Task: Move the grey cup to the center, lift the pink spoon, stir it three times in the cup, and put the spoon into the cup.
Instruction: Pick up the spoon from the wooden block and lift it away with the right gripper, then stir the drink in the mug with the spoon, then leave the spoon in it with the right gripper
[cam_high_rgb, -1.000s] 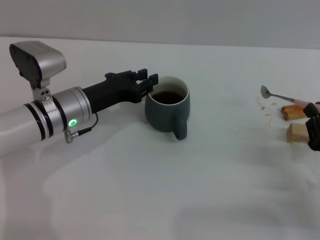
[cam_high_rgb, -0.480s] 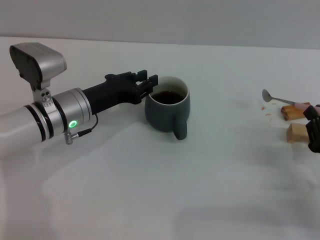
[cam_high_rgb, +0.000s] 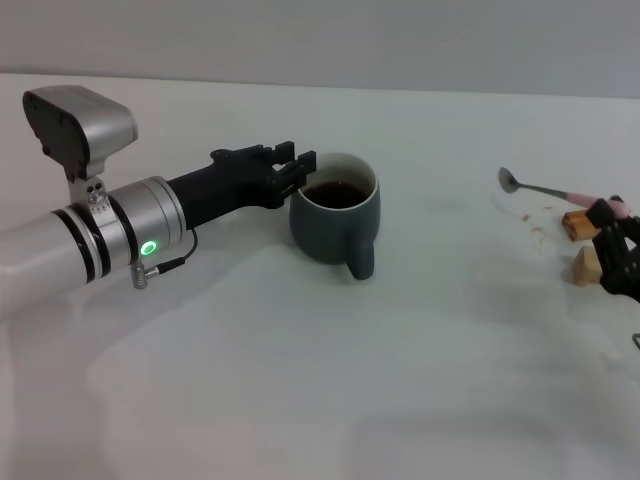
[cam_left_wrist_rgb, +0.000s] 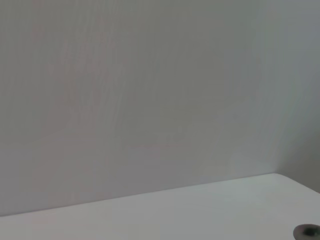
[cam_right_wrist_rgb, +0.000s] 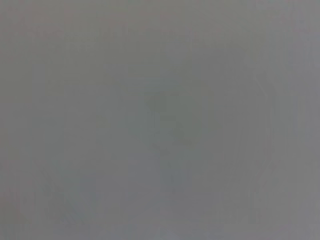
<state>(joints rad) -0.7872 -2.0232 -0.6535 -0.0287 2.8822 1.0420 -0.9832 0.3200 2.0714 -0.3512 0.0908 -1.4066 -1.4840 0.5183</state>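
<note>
The grey cup (cam_high_rgb: 335, 222) stands upright near the middle of the table, dark liquid inside, its handle towards me. My left gripper (cam_high_rgb: 297, 168) rests against the cup's rim on its left side. At the right edge, my right gripper (cam_high_rgb: 607, 213) is shut on the pale pink handle of the pink spoon (cam_high_rgb: 555, 189). The spoon hangs above the table with its silver bowl pointing left, well apart from the cup. The wrist views show neither cup nor spoon.
Two tan wooden blocks (cam_high_rgb: 578, 224) (cam_high_rgb: 588, 266) lie on the white table (cam_high_rgb: 300, 380) beside the right gripper. Small brown spots (cam_high_rgb: 527, 216) mark the table under the spoon. A grey wall rises behind the table.
The right gripper has carried the spoon a little left, towards the cup. The left arm and the cup have stayed still.
</note>
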